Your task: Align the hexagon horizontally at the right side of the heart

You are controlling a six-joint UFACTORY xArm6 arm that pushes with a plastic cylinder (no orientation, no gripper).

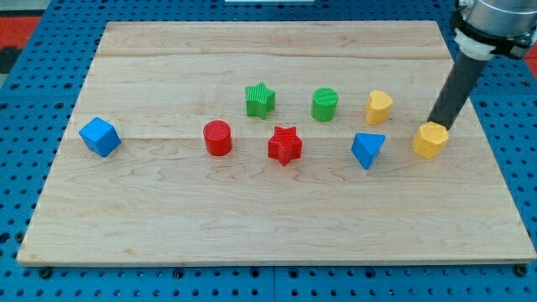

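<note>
The yellow hexagon (430, 140) sits on the wooden board (268, 226) near the view's right edge, a little below the level of the yellow heart (378, 107), which lies up and to its left, near but apart. My tip (439, 127) rests at the hexagon's upper right edge, touching or all but touching it; the rod slants up toward the view's top right. There are no fingers on this rod, so nothing is grasped.

Just left of the hexagon lies the blue triangle (367, 150). Left of the heart stand the green cylinder (325, 104) and the green star (260, 100). Below those sit the red star (284, 145) and the red cylinder (217, 137). The blue cube (100, 136) lies far off at the view's left.
</note>
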